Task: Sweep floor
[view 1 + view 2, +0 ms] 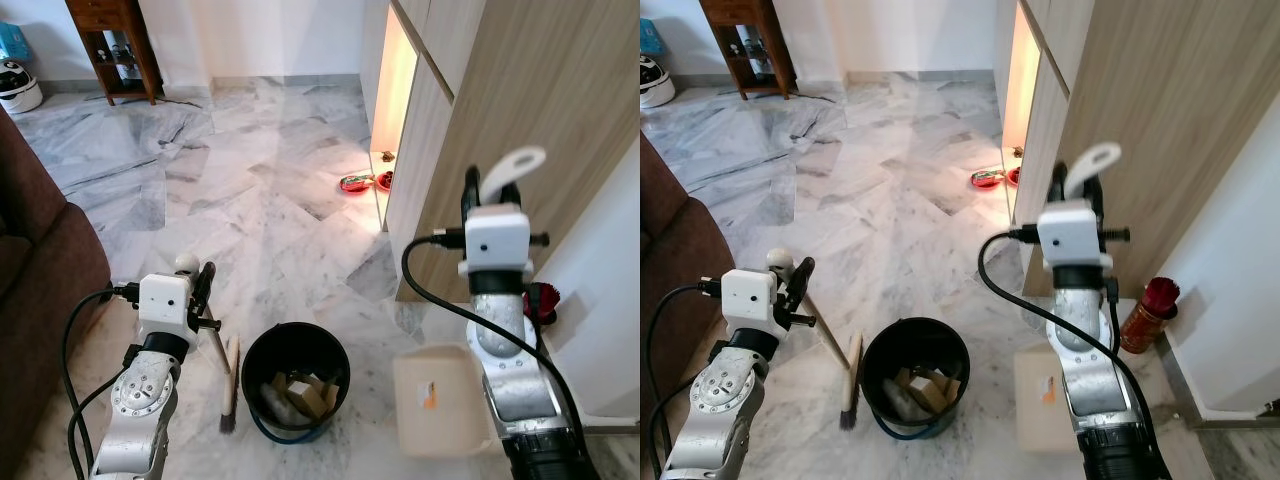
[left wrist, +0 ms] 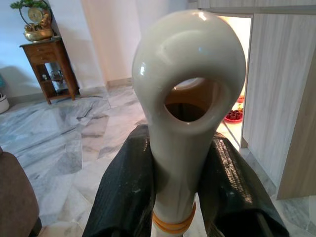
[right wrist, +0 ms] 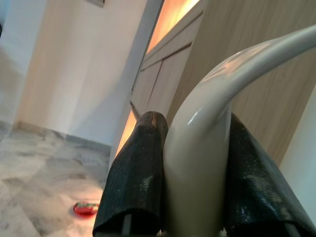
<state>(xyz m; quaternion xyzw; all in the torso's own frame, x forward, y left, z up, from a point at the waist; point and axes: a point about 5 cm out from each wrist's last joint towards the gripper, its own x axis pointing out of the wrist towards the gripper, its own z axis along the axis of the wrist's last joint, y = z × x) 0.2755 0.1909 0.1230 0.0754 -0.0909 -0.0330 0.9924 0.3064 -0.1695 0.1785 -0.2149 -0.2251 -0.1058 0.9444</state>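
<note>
A robot stands on a pale marble floor [image 1: 270, 200], looking down at its two silver arms. The left gripper [image 2: 180, 182] is clenched around the cream handle of a short broom [image 1: 228, 385], just under its ring-shaped end; the dark bristles rest on the floor beside a black bucket [image 1: 296, 395]. The right gripper [image 3: 195, 187] clasps the curved cream handle of a beige dustpan [image 1: 438, 400], whose pan sits low at the near right.

Both tools look light, stiff and smooth plastic, so a firm hold near the top end of each handle seems best, as a glossy handle could twist in the grip.

The bucket, holding what may be cardboard scraps, stands between the two tools and crowds the sweeping path. A wooden cabinet [image 1: 500, 110] rises on the right, a brown sofa [image 1: 40, 260] on the left. Red bowls [image 1: 366, 182] lie farther off by the cabinet's lit opening, and a red bottle [image 1: 1147, 315] stands near the right wall.
</note>
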